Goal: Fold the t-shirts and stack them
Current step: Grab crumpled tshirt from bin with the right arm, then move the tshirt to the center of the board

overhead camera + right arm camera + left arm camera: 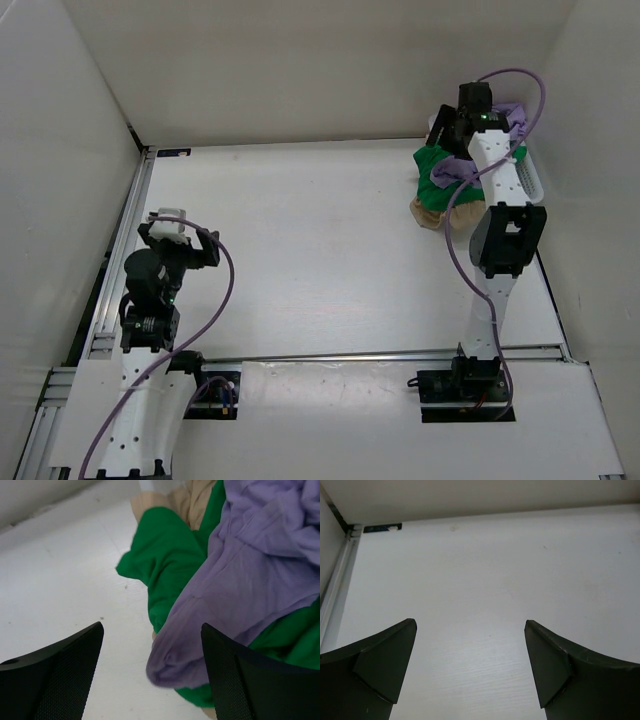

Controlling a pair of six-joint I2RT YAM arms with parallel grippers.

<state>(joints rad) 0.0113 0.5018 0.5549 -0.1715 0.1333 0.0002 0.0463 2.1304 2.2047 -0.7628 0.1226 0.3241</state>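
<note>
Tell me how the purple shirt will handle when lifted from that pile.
Likely floppy: the purple shirt lies in soft folds and should drape. It may drag the green shirt along, being tangled with it.

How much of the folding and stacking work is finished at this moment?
Done: nothing; the purple t-shirt, green t-shirt and beige t-shirt lie crumpled in one heap. In hand: the right hand, open, hangs at a purple fold, not gripping it. The left hand is open over the table. Left: all folding and stacking.
</note>
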